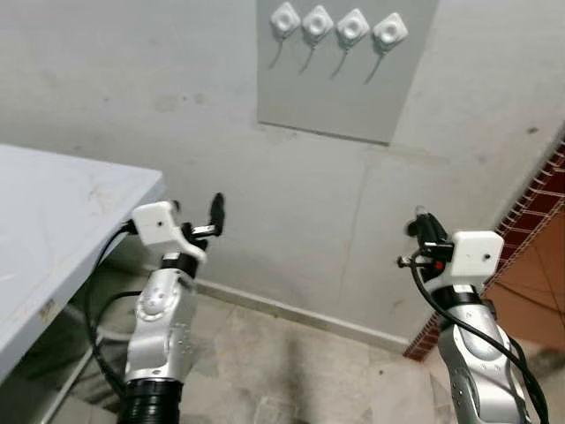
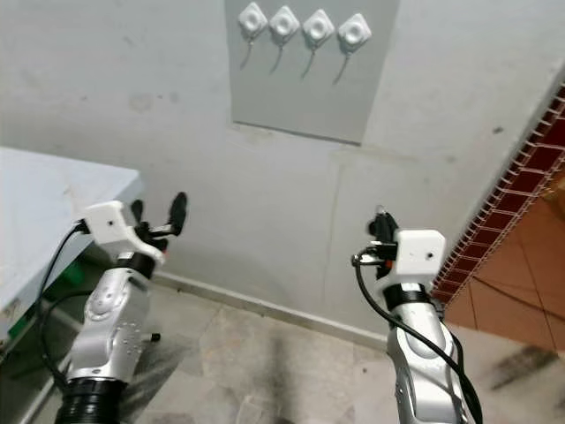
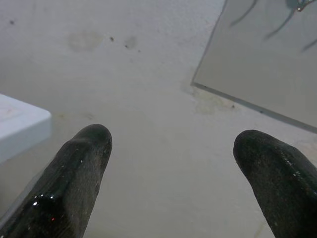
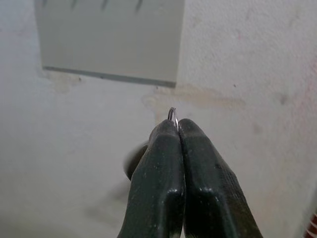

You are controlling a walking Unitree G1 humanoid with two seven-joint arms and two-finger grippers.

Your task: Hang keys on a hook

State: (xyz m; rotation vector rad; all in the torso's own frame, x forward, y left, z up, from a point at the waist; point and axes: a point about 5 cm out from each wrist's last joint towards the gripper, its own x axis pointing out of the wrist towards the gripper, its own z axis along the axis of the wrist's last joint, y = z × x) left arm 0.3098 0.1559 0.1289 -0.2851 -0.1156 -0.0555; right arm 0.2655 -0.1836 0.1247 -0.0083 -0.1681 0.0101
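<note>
Right wrist view, key ring (image 4: 172, 114) pinched at right end effector (image 4: 177, 125) tips

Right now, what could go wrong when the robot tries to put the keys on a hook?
1. The right gripper pinches the key ring so that just a sliver of the ring pokes past the fingertips; it might slip out.
2. The four hooks on the grey panel are thin and sit well above the gripper, so the small ring could miss one.
3. The open left gripper holds nothing and could not catch a drop.
</note>
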